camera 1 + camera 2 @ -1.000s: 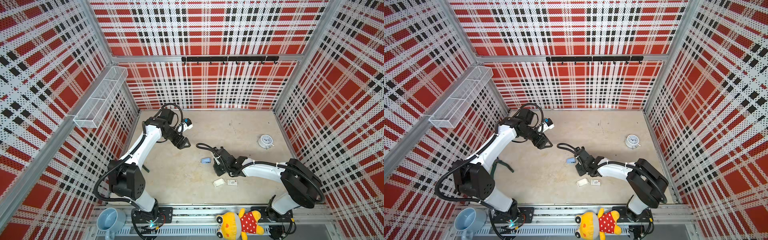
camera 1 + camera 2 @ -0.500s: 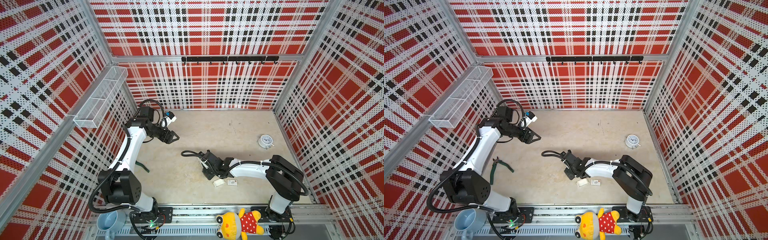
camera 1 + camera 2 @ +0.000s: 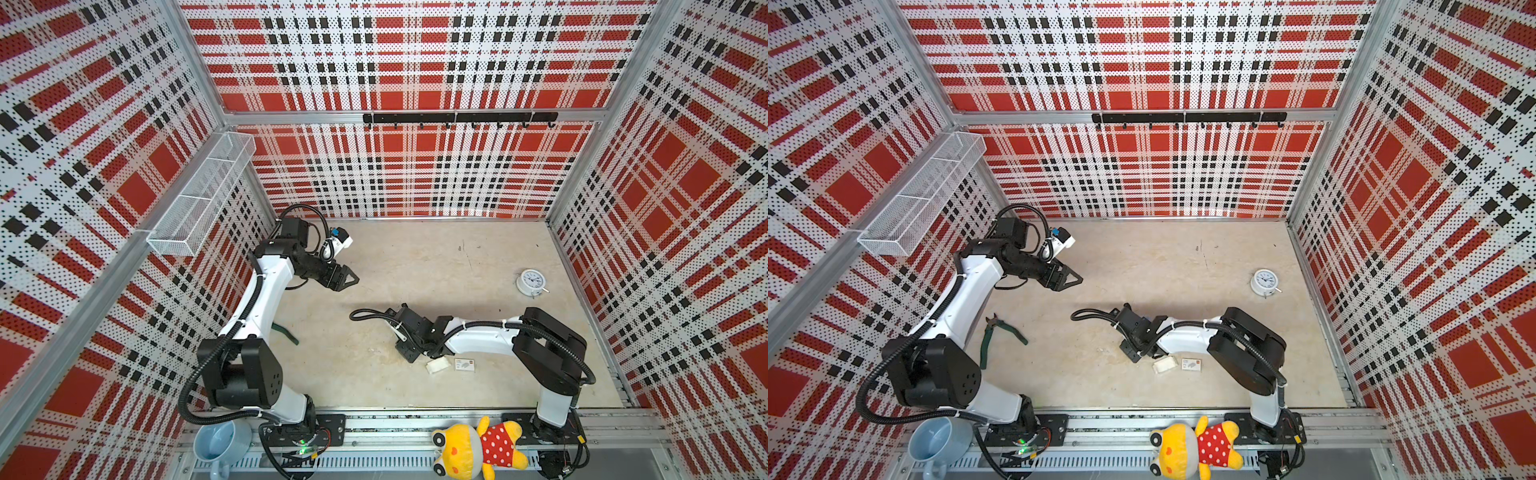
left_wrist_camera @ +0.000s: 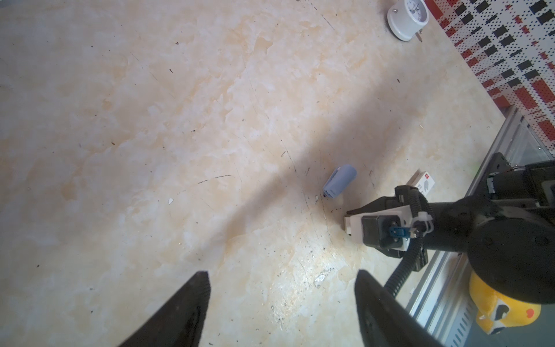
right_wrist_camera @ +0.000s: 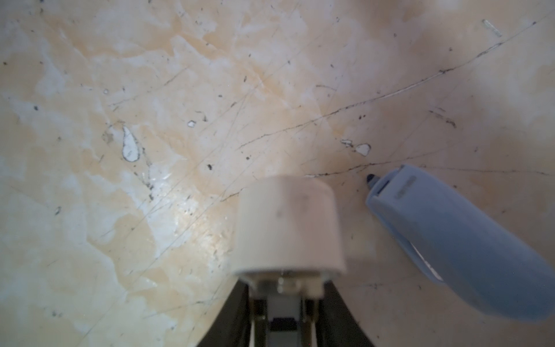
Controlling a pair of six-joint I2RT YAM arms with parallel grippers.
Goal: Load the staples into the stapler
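The light-blue stapler (image 5: pixel 462 240) lies closed on the table; the left wrist view shows the stapler (image 4: pixel 340 185) too. In both top views my right wrist hides it. My right gripper (image 5: pixel 288 282) is low over the table beside it, its black fingers on either side of a blurred grey-beige object (image 5: pixel 288 222). In both top views the right gripper (image 3: pixel 409 354) (image 3: pixel 1133 355) points left. A small white card tray (image 3: pixel 437 365) (image 3: pixel 1165 364) lies just in front of it, to the right; I cannot make out the staples. My left gripper (image 3: pixel 347 280) (image 4: pixel 280 273) hovers open and empty at the back left.
A white printed sleeve with a red mark (image 3: pixel 464 365) (image 4: pixel 425 181) lies by the tray. A white alarm clock (image 3: pixel 532 282) stands at the right, green pliers (image 3: pixel 994 336) lie beside the left arm. A blue cup (image 3: pixel 220 440) and a plush toy (image 3: pixel 478 449) sit on the front rail.
My right gripper has swung left and toward the front, and its wrist now covers the blue stapler in the top views. My left gripper has drawn back a little to the left.
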